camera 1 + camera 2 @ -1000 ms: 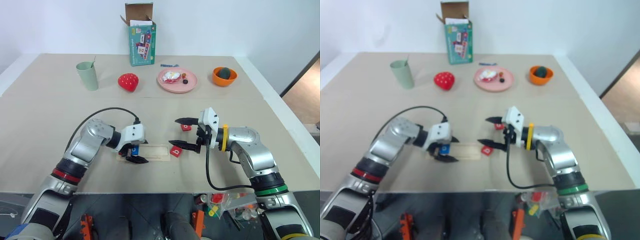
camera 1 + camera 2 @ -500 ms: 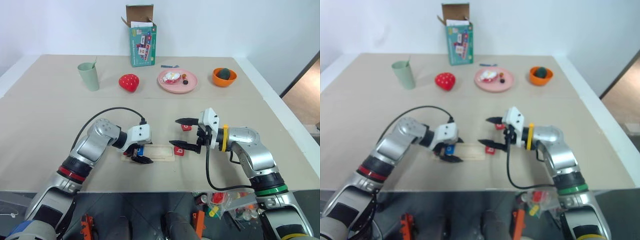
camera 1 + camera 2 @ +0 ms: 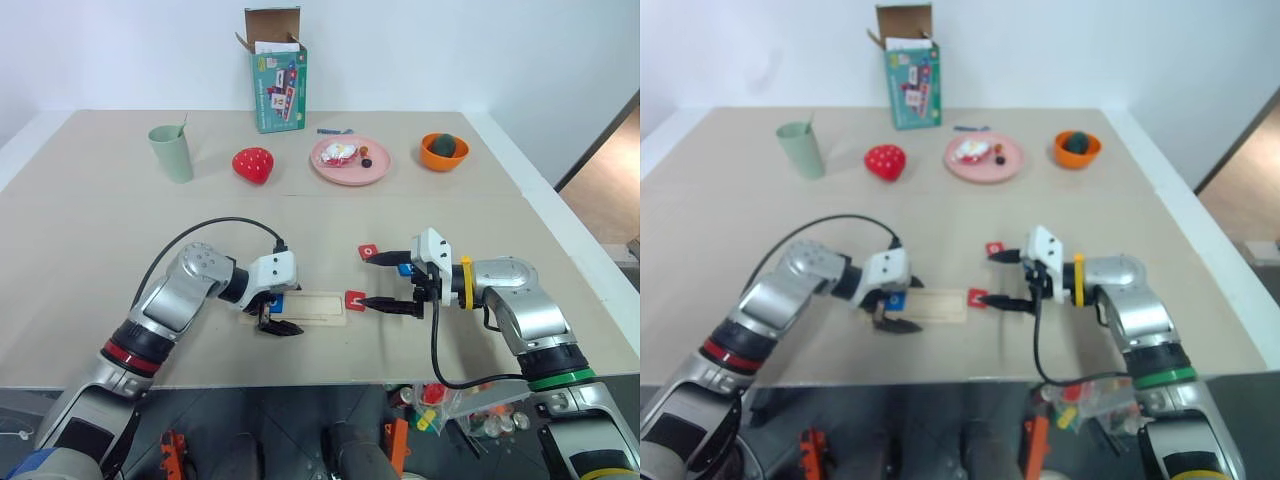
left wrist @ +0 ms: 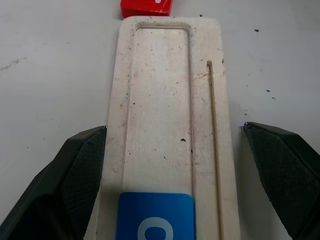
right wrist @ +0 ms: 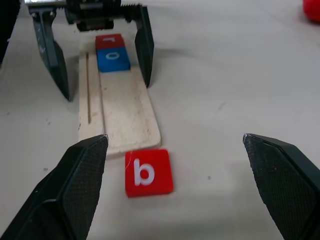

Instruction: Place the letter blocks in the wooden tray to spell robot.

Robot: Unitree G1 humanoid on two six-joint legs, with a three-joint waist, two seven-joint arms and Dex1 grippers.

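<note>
- The right wrist view gave what the head views could not: a red "r" block (image 5: 109,41) and a blue "o" block (image 5: 113,59) lay side by side at the far end of the wooden tray (image 5: 122,117), and a red "b" block (image 5: 148,172) lay on the table just off its near end.
- The left wrist view showed the tray's groove bare beyond the "o".
- In the left eye view, another red block (image 3: 368,252) and a blue block (image 3: 404,268) lay by the right gripper (image 3: 391,281); their letters were too small to read, and the blue one was partly hidden by the fingers.
- The left gripper (image 3: 277,314) straddled the tray with its fingers spread wide, grasping nothing; a second earlier it had been around the blue block.
- The right gripper stood spread and empty, as before.
</note>
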